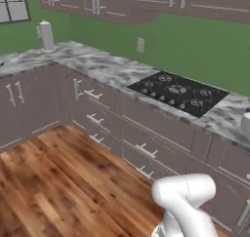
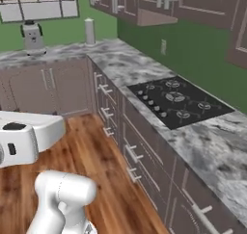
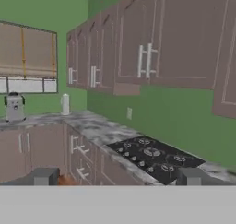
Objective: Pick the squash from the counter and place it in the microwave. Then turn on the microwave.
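The counter (image 1: 102,68) is grey-white marble on brown cabinets, turns a corner and carries a black cooktop (image 2: 178,100). The hand view adds a window (image 3: 27,57) and upper cabinets (image 3: 152,38). The gripper (image 3: 118,177) has its fingers (image 3: 45,176) wide apart, holding nothing.

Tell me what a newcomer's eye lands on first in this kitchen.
First the black cooktop, set into the marbled counter that runs along the green wall. Next the mauve-brown upper cabinets with silver handles, hanging above it. In the far corner a white canister stands on the counter, while the claw hangs open, holding nothing.
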Tool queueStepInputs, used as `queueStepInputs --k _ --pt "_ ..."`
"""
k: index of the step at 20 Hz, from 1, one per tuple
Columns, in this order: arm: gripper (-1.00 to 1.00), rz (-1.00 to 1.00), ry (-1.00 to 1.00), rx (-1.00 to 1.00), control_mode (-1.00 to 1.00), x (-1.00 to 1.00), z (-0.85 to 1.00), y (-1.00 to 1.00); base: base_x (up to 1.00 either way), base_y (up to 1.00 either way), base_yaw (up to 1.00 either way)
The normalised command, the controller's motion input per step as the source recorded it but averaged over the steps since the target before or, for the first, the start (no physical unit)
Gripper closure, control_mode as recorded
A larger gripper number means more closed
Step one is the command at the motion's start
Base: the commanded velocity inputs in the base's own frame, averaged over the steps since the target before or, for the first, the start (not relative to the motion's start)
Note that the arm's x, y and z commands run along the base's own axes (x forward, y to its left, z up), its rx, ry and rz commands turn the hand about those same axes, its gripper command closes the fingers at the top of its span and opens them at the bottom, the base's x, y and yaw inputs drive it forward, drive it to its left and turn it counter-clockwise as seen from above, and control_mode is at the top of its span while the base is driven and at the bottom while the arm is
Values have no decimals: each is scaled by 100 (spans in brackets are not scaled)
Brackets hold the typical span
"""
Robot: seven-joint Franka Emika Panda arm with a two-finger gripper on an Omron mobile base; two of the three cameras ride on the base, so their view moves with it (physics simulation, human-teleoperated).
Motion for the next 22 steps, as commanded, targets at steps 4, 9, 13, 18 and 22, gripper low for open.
queueStepInputs --k 4,9,13,18,22 --pt "-100 0 0 0 100 0 0 0 31 -51 -57" --pt "-100 0 0 0 100 0 0 0 33 -43 -58" --pt "-100 0 0 0 100 0 0 0 35 -12 -58" --pt "-100 0 0 0 100 0 0 0 41 5 -52" --pt "-100 0 0 0 100 0 0 0 41 18 -40"
